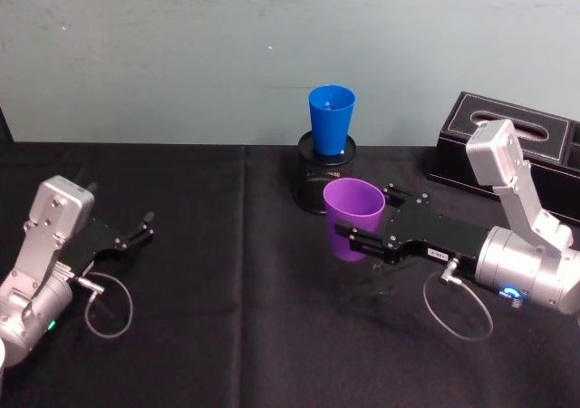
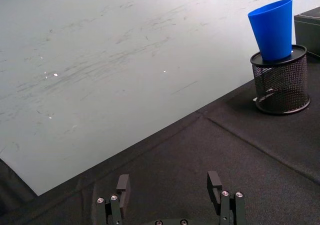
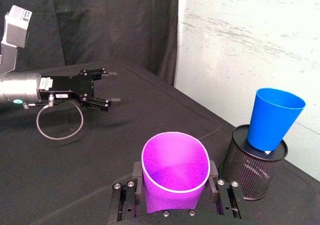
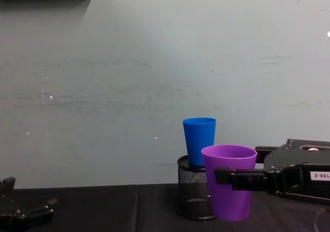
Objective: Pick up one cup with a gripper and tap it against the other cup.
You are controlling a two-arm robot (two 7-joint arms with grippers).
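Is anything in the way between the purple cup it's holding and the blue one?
Nothing visible does. The right tool grips the purple cup in front of the blue cup, which stands on a mesh pen holder. The left tool rests far aside.

The purple cup (image 1: 352, 210) and bright blue cup (image 1: 331, 118) are plain; the wire-mesh holder (image 1: 313, 189) and tablecloth (image 1: 227, 290) are black.

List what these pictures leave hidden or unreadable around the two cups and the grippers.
1. Underside of the blue cup: all views, resting on the mesh pen holder.
2. Underside of the purple cup: chest view, dark against the dark table; whether it is lifted clear is unclear.
3. Far jaw of the right gripper: chest view, behind the purple cup.
4. Most of the left gripper: chest view, cut off by the lower left corner.
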